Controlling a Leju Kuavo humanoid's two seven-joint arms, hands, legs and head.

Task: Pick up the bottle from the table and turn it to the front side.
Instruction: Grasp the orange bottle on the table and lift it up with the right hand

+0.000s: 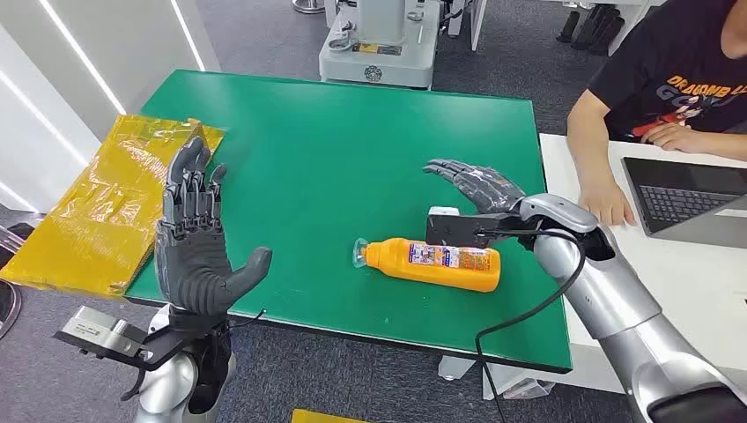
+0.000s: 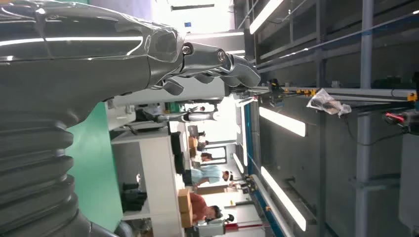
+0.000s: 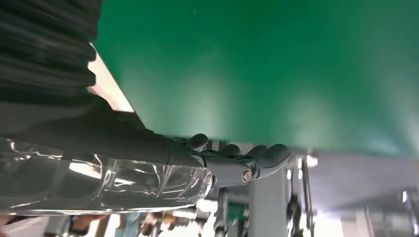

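An orange bottle [image 1: 436, 263] with a printed label and a clear cap lies on its side on the green table [image 1: 352, 141], cap pointing left. My right hand [image 1: 476, 186] hovers flat just behind the bottle, fingers stretched out and apart, holding nothing. My left hand [image 1: 195, 238] is raised upright at the table's near left edge, palm facing right, fingers spread, empty. The right wrist view shows the right hand [image 3: 148, 163] above the green surface. In the left wrist view the left hand [image 2: 99, 59] points up toward the ceiling lights.
A yellow plastic sheet [image 1: 114, 198] lies off the table's left side. A person in a black shirt [image 1: 678, 79] sits at a white desk [image 1: 705, 291] on the right with a laptop [image 1: 687, 198]. A grey machine [image 1: 379, 44] stands beyond the table.
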